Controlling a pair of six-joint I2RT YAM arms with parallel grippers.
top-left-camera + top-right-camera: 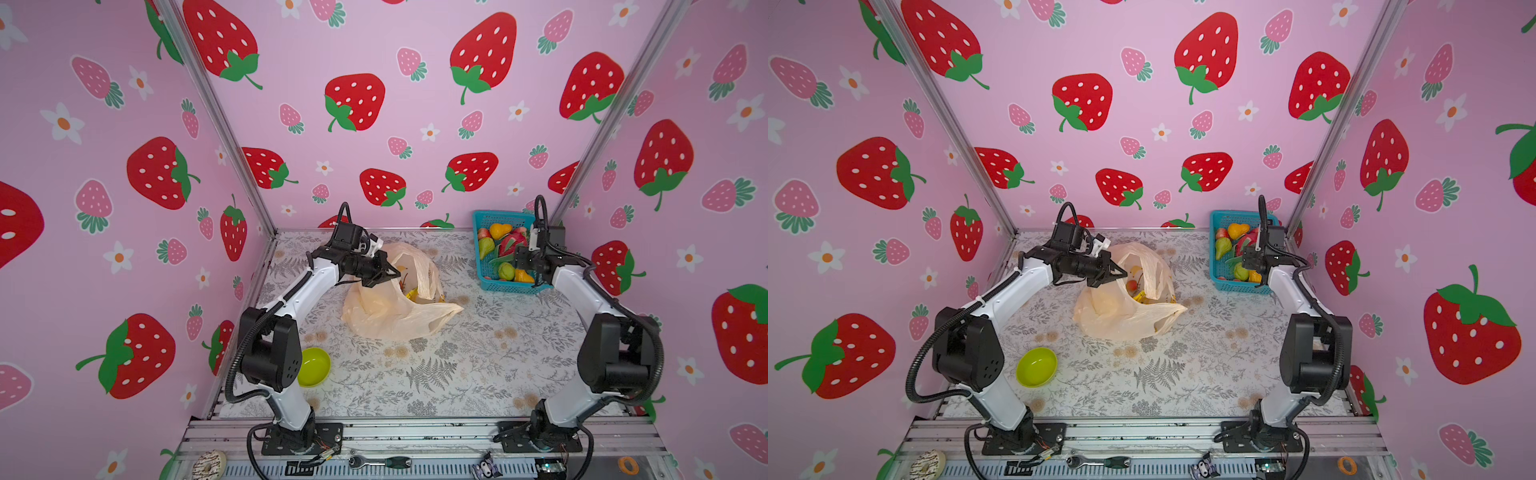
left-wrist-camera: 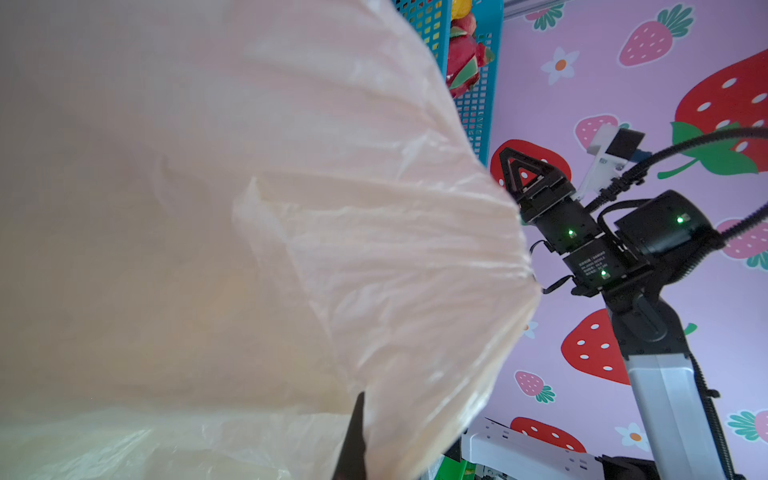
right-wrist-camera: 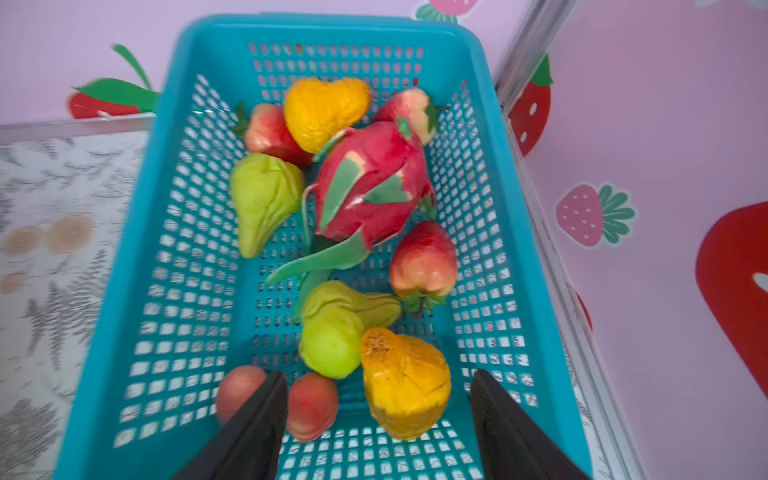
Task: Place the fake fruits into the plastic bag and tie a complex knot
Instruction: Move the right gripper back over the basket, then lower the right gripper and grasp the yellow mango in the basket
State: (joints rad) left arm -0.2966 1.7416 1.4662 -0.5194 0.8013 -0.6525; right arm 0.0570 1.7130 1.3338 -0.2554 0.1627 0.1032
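Observation:
The pale-peach plastic bag (image 1: 390, 311) (image 1: 1121, 316) lies slumped mid-table with its mouth held up. My left gripper (image 1: 392, 275) (image 1: 1119, 274) is shut on the bag's rim. The bag (image 2: 291, 208) fills the left wrist view, with one dark finger (image 2: 353, 436) against the film. Inside the bag a small red apple (image 1: 1131, 286) and a yellow banana (image 1: 1142, 296) show. My right gripper (image 3: 378, 378) (image 1: 521, 259) hangs open and empty over the teal basket (image 3: 124, 291). It is just above an orange pear (image 3: 407, 382), near a green pear (image 3: 336, 332) and the dragon fruit (image 3: 370, 187).
The basket (image 1: 490, 216) sits in the back right corner against the walls, holding several more fruits. A lime-green bowl (image 1: 313, 365) (image 1: 1036, 366) stands beside the left arm's base. A ratchet (image 1: 380, 461) and a toy donut (image 1: 210, 463) lie on the front rail.

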